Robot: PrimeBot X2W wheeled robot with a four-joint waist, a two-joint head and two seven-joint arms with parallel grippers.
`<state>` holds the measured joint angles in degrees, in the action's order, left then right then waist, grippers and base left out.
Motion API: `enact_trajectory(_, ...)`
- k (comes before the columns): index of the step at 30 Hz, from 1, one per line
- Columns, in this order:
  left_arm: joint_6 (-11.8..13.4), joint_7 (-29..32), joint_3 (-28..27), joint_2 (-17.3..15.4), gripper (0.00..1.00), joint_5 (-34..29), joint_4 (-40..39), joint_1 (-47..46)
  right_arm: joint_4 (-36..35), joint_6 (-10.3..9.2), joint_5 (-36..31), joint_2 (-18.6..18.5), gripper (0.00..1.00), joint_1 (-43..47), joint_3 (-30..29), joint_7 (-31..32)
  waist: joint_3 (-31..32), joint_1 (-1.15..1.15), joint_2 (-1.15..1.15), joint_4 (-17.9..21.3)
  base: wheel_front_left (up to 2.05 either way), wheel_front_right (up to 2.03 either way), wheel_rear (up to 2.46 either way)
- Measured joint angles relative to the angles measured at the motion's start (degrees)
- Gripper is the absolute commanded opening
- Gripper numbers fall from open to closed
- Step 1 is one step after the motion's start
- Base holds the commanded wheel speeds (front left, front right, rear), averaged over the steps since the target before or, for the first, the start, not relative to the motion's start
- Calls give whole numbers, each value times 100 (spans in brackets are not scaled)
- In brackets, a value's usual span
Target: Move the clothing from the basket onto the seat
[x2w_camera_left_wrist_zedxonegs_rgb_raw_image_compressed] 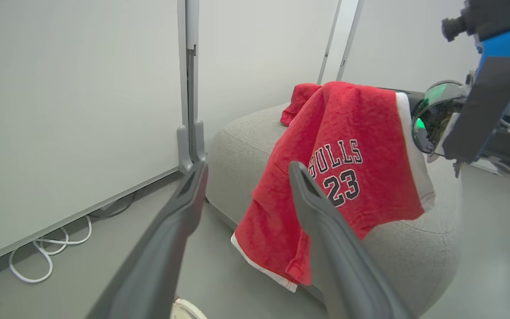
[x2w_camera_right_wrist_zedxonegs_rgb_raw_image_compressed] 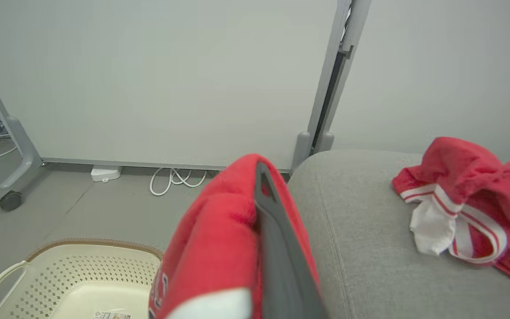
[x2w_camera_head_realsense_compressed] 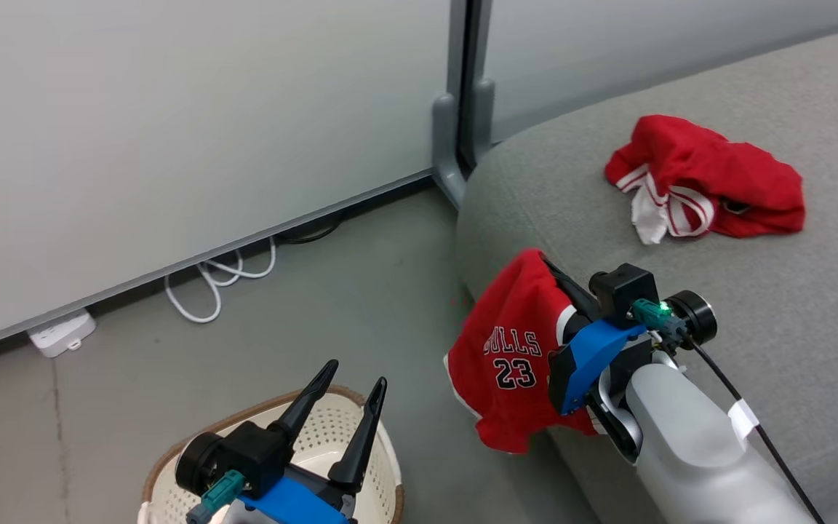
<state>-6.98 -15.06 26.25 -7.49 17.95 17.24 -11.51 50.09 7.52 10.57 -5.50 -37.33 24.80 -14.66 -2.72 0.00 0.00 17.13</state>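
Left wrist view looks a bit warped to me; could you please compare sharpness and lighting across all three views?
Left wrist view: wide-angle stretch toward the edges, the left pincer soft up close, BULLS 23 jersey sharp, a green glint on the right wrist. Head view: flat, even light, lettering crisp. Right wrist view: near jersey fold blurred, striped garment clear.

In front of me stand pale grey wall panels (x2w_camera_head_realsense_compressed: 172, 131), joined by a grey metal post (x2w_camera_head_realsense_compressed: 460, 87) whose foot rests on the floor. The floor (x2w_camera_head_realsense_compressed: 332, 313) is smooth and grey, under soft, even light. A white cable (x2w_camera_head_realsense_compressed: 224, 275) lies in loops at the panel's base, near a white power strip (x2w_camera_head_realsense_compressed: 61, 333).
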Motion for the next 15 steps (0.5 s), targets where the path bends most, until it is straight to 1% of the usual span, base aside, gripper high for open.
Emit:
enact_trajectory(9,-23,0,-9,-25,100,-55,19,-13,-33,-1,2,43,0,14,-63,-14,-42,0,0,801,0,0,0)
enact_trajectory(15,-25,0,31,-32,100,-91,27,-43,-43,0,3,57,0,73,-90,-21,-112,0,0,1138,0,0,0)
